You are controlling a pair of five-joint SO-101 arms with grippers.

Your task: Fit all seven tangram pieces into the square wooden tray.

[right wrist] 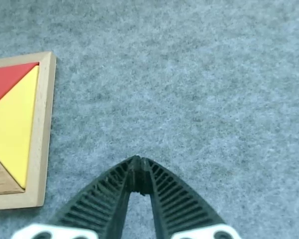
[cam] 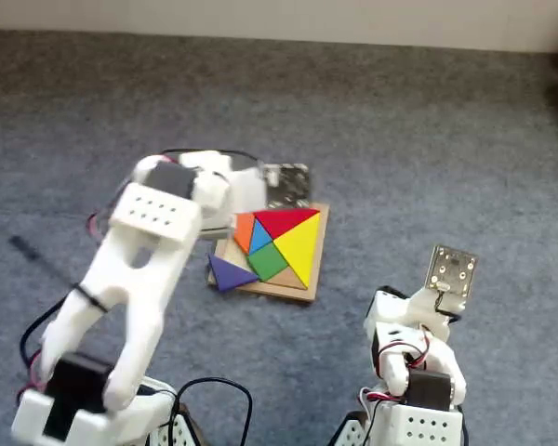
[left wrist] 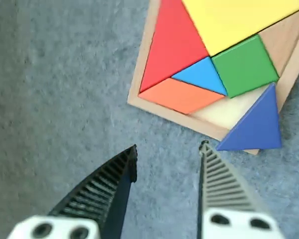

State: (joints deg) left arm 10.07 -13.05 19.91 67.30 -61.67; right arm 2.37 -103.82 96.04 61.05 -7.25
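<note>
The square wooden tray lies on the carpet mid-table. Inside sit a red triangle, a yellow triangle, a blue triangle, a green square and an orange piece. A purple-blue triangle rests half on the tray's rim, half on the carpet. My left gripper hovers open just outside the tray, empty. My right gripper is shut over bare carpet, off to the tray's side.
Grey carpet covers the table all around. The left arm stretches over the near left; the right arm is folded back at the near right. A dark cable tie sticks out from the left arm.
</note>
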